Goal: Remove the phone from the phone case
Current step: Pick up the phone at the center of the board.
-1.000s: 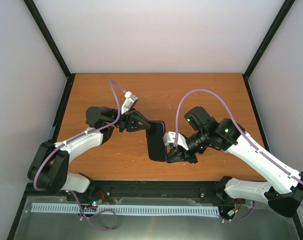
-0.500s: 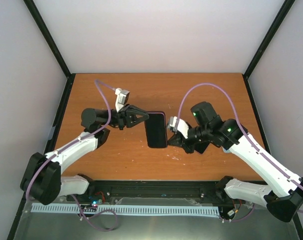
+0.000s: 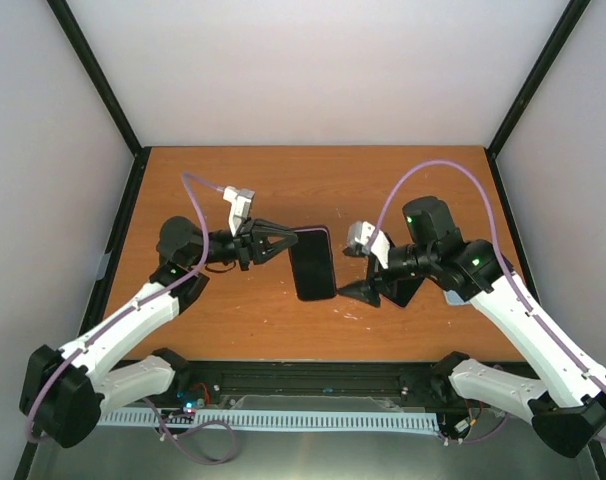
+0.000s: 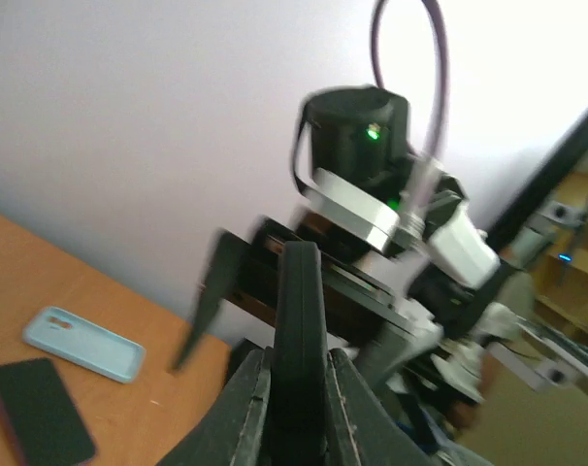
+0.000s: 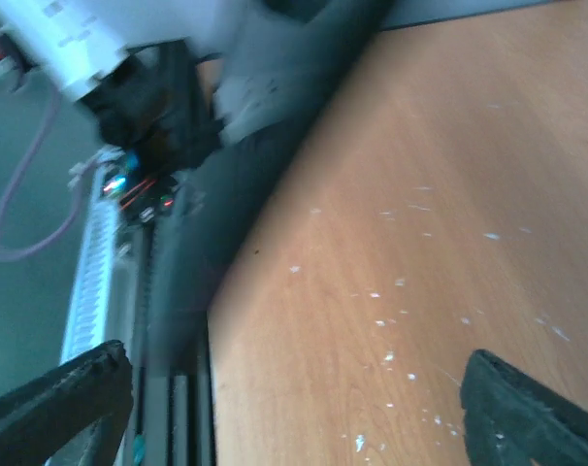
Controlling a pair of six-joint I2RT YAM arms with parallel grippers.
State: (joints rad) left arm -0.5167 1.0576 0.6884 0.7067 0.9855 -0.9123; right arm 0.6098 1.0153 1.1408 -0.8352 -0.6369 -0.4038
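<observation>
The phone case, a flat black slab with a purplish rim (image 3: 314, 268), hangs above the middle of the table; whether the phone is inside it I cannot tell. My left gripper (image 3: 295, 238) is shut on its far end. In the left wrist view the slab (image 4: 299, 291) stands edge-on, pinched between both fingers (image 4: 252, 398). My right gripper (image 3: 357, 291) sits just right of the slab, apart from it, with its jaws spread wide. In the right wrist view that gripper (image 5: 294, 417) holds nothing, the tabletop and the black edge rail showing between its fingertips (image 5: 56, 403).
The orange wooden table (image 3: 233, 190) is bounded by pale walls and black corner posts. Its near edge carries a black rail (image 3: 313, 378). The left wrist view shows a light blue case (image 4: 83, 342) and a dark phone (image 4: 39, 413) lying flat on an orange surface.
My right gripper has let go of the black slab, opened wide and moved toward the far side of the table. My left gripper still grips the slab, which now sits a little higher and further from the near edge.
</observation>
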